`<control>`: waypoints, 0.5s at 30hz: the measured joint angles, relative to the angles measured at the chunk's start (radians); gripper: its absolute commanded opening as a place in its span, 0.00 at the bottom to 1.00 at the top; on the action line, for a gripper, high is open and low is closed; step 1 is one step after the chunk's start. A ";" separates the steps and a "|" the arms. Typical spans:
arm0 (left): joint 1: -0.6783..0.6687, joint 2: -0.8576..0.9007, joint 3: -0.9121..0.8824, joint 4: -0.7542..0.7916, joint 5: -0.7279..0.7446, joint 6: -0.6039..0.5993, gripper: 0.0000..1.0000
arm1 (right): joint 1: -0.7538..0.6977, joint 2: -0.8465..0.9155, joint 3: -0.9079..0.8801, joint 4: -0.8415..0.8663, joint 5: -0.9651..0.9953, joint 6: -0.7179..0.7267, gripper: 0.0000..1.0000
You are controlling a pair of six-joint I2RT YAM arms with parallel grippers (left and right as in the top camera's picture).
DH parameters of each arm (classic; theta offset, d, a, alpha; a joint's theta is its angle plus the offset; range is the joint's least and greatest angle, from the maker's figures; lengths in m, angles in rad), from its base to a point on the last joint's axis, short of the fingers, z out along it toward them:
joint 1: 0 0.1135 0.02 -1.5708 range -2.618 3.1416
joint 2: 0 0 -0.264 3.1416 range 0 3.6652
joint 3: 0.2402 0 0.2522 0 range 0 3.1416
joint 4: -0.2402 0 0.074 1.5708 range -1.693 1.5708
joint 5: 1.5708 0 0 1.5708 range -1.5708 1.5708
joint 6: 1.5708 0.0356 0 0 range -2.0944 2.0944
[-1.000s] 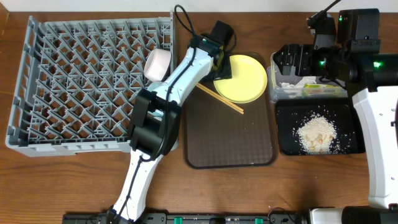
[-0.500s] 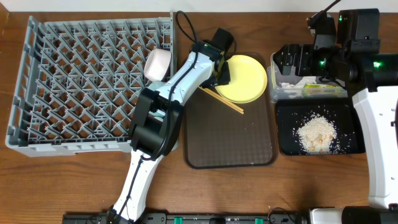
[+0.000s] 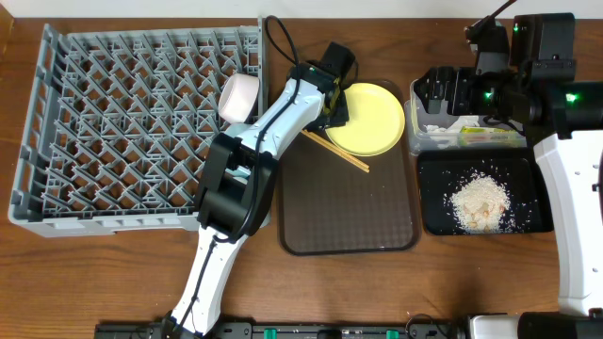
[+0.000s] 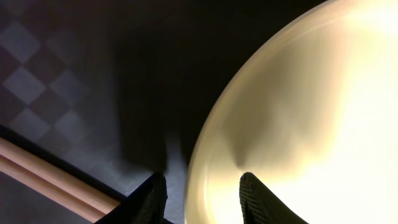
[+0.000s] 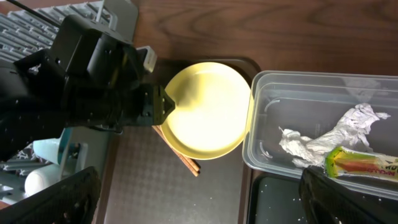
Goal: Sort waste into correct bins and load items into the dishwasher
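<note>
Since the left gripper stands with fingers parted astride the left rim of the plate at upper centre, holding nothing, it should close squarely on that rim before lifting; right gripper, upper right, gapes empty; counted: one rack, one brown tray, one plate, two chopsticks, one cup.

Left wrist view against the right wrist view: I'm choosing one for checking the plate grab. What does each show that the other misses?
Only the left wrist view: the left end effector up close, open, with the rim of the yellow plate between its fingertips. Only the right wrist view: the plate's whole outline, the clear tub holding crumpled paper and a wrapper, a corner of the rack. Both: the plate, the chopsticks, the brown tray.
</note>
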 measured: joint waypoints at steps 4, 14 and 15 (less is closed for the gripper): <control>0.000 0.000 -0.029 0.010 -0.002 -0.009 0.40 | 0.000 0.000 0.000 0.000 0.000 0.000 0.99; 0.000 -0.011 -0.063 0.043 -0.013 -0.027 0.08 | 0.000 0.000 0.000 0.000 0.000 0.000 0.99; 0.000 -0.011 -0.063 0.048 -0.008 -0.029 0.08 | 0.000 0.000 0.000 0.000 0.000 0.000 0.99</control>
